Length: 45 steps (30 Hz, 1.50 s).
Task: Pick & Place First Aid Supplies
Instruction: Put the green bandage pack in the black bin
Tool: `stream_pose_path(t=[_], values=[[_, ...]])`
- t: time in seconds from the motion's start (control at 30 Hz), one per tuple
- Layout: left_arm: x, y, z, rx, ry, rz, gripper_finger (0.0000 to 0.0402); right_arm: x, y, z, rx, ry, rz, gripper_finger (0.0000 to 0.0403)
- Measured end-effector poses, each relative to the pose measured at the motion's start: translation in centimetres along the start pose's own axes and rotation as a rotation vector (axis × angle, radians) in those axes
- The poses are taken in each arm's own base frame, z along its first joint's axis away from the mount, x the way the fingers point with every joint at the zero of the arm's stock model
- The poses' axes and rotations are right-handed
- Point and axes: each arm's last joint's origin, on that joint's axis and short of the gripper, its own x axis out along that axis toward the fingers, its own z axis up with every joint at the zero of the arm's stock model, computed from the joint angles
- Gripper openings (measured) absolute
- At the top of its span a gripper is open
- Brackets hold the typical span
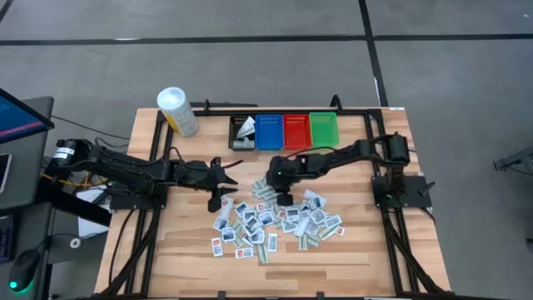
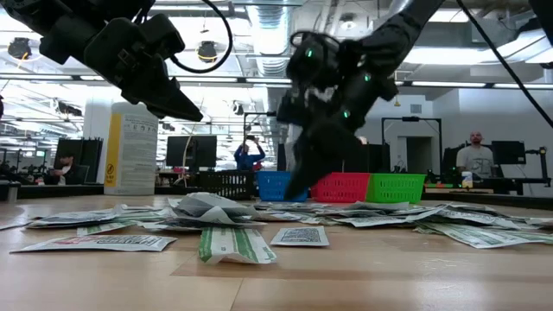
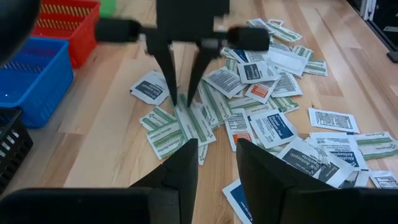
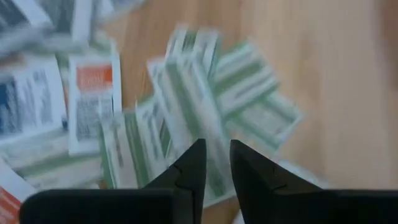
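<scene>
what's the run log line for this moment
phase: reaching | right tool: slightly open, low over green-striped packets, nothing held | left tool: part open, empty, at packet pile edge | bins: behind pile

High view: straight down over the whole table (image 1: 166, 250), both arms inside the edges, floor around.

Low view: at table-top height, level across the packets (image 2: 233, 242) toward the room; bins (image 2: 341, 186) far behind.

Left wrist view: looks forward and down past its own claw (image 3: 214, 165), fairly near the pile, facing the right claw (image 3: 181, 99) over green-striped packets (image 3: 165, 130).

Right wrist view: very close above what seem the same green-striped packets, blurred.

All four views share the pile's near-bin edge.
</scene>
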Motion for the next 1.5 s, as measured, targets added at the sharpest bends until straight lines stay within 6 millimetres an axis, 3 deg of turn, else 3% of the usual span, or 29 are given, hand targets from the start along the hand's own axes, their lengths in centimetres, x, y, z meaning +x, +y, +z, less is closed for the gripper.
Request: stream_pose_path(t=[0.4, 0.63, 0.87, 1.1, 1.5], values=[[0.0, 0.0, 0.0, 0.000, -0.001, 0.003, 0.0110, 0.6, 0.1, -0.2, -0.028, 0.016, 0.009, 0.0065], [0.0, 0.0, 0.0, 0.000, -0.002, 0.011, 0.0110, 0.7, 0.2, -0.8, 0.005, 0.036, 0.006, 0.0010], [0.0, 0.0, 0.0, 0.000, -0.002, 0.011, 0.0110, 0.7, 0.2, -0.8, 0.005, 0.037, 0.003, 0.0003], [0.0, 0.0, 0.0, -0.001, -0.002, 0.011, 0.0110, -0.3, 0.1, 0.6, 0.009, 0.036, -0.003, 0.0001], [0.0, 0.1, 0.0, -0.001, -0.003, 0.018, 0.0110, -2.8, -0.5, 5.0, -0.084, -0.034, -0.037, 0.0000]])
